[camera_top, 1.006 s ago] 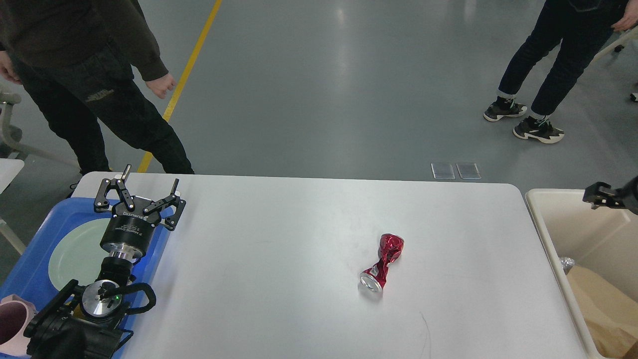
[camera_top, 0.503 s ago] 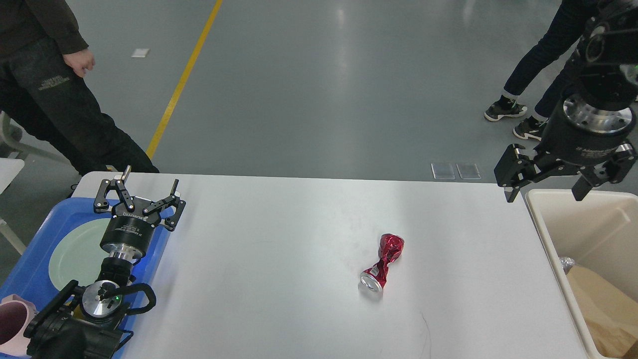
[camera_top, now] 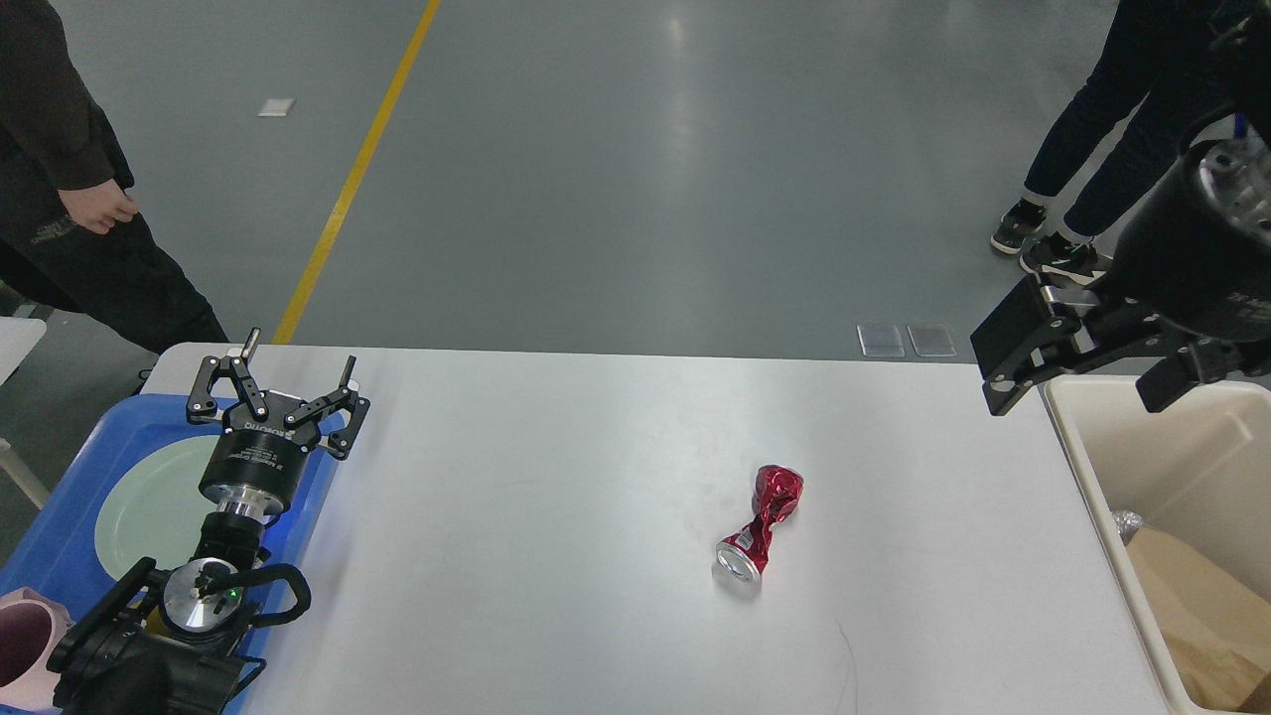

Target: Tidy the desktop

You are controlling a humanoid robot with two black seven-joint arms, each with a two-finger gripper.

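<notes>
Head view. The desktop [camera_top: 556,516], a white rounded-corner top, fills the lower frame. A crushed red can [camera_top: 761,524] lies on its side right of centre, open end toward the camera. The left gripper [camera_top: 288,369] hangs over the desktop's left edge, above a blue tray [camera_top: 70,487] holding a pale green plate [camera_top: 149,506]; its fingers are spread, holding nothing. The right gripper [camera_top: 1082,382] hovers over the far right corner, beside a cream bin [camera_top: 1102,497]; its fingers are spread wide and empty. Two people stand on the grey floor beyond.
</notes>
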